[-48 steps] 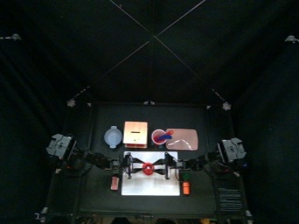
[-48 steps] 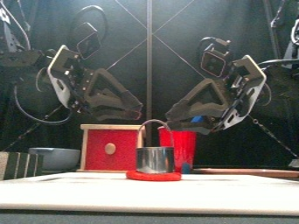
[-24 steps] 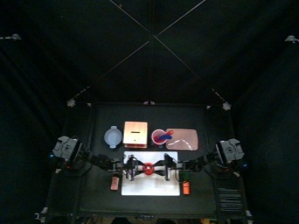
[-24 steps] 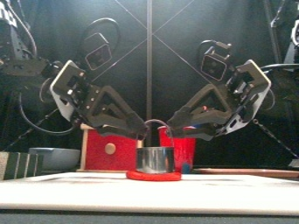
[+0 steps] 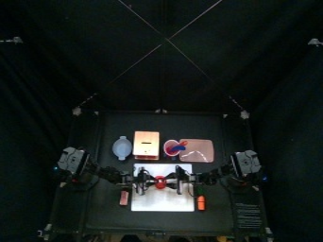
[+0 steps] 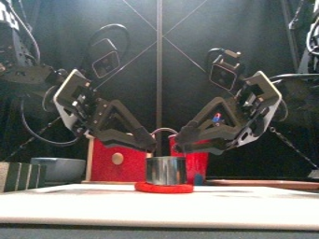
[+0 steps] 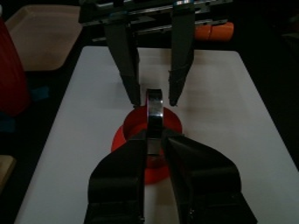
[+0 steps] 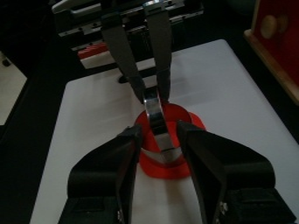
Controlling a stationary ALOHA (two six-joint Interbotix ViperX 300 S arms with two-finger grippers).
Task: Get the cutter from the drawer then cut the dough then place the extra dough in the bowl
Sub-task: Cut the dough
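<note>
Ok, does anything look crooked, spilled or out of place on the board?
Nothing stands out. The cutter stands upright on the flat red dough on the white cutting board, the left gripper and right gripper flanking its wire handle.

Black throughout on the left arm and the right arm: boxy, glossy links joined by rounded housings. Thin black cables trailing from the upper links. A pale cross-plate at each wrist, bright against the dark casing. On the left gripper and the right gripper, two long, flat fingers tapering toward the tips, grey on the outer faces, black on the inner. From the wrist views, broad, rounded black bases with a soft sheen, narrowing forward. Screws and markings too small to make out.
</note>
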